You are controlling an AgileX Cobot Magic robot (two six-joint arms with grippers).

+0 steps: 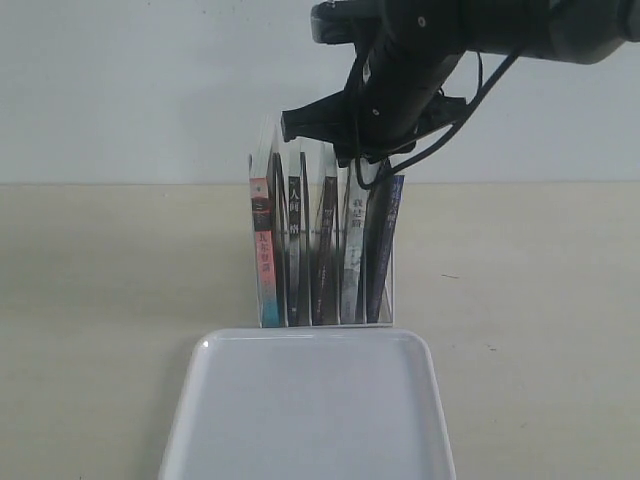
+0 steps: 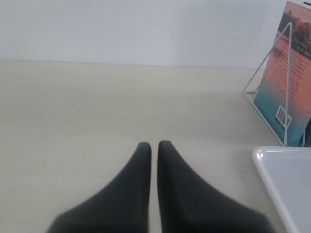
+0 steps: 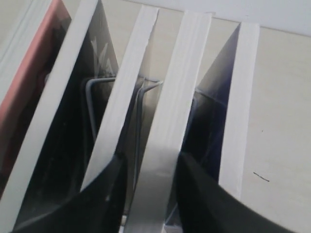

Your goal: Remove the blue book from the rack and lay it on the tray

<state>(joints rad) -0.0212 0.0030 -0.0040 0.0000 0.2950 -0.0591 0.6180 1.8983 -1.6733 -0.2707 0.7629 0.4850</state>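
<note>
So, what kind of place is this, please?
Most likely a robot test bench in a lab: a plain pale table against a blank white wall, a wire rack of books, a white tray, and a black robot arm.

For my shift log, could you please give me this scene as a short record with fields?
rack: wire, upright, holding several books
blue book: leaning at the rack's right end in the exterior view
tray: white, before the rack, no book on it
right gripper: jaws apart astride the top edge of the neighbouring book, not the blue one
left gripper: jaws shut, holding nothing, above the table
</note>
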